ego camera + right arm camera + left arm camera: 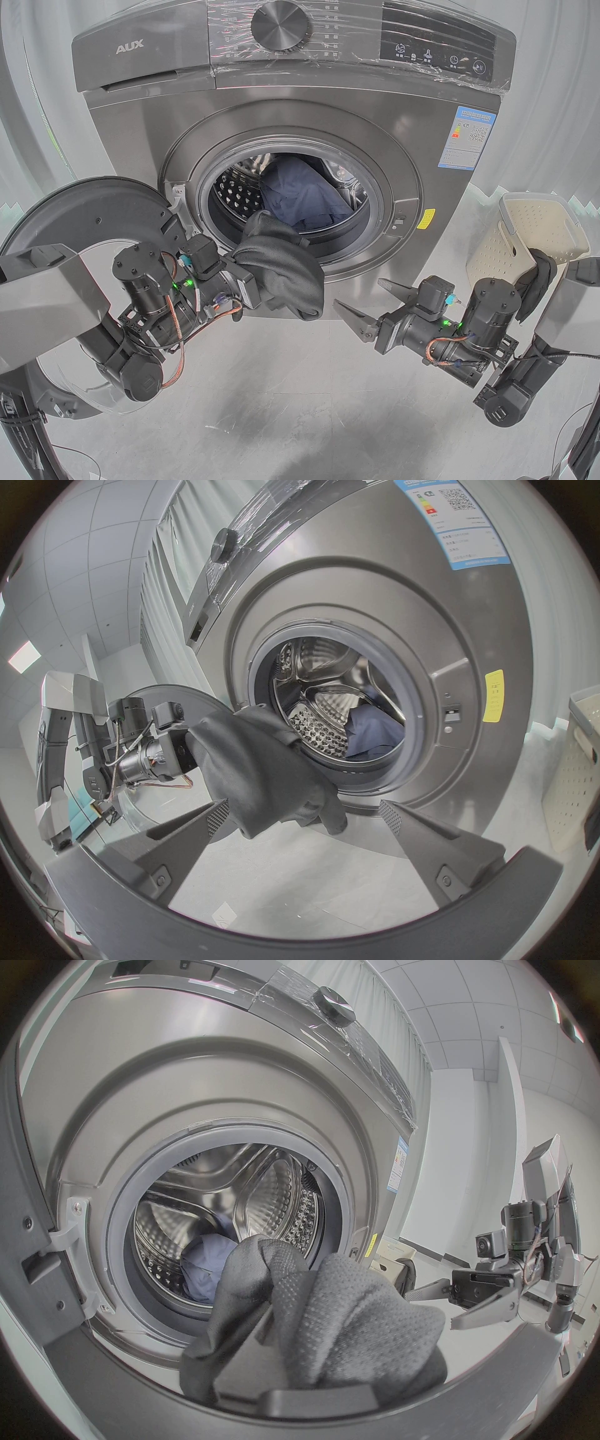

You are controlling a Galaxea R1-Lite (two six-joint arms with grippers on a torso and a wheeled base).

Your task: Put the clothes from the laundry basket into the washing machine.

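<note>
My left gripper (253, 281) is shut on a black garment (284, 265), held just in front of the lower left rim of the washing machine (400, 131) opening. The cloth drapes over the fingers and hangs below them (350, 1329) (262, 774). A blue garment (303, 194) lies inside the drum (206, 1263) (372, 730). My right gripper (365, 306) stands open and empty to the right of the opening, well above the floor (300, 830) (462, 1304). The cream laundry basket (544, 231) leans at the right with a dark cloth (537, 281) hanging over its rim.
The round machine door (87, 219) is swung open to the left, behind my left arm. Grey floor (300, 400) spreads in front of the machine. White curtains hang on both sides of it.
</note>
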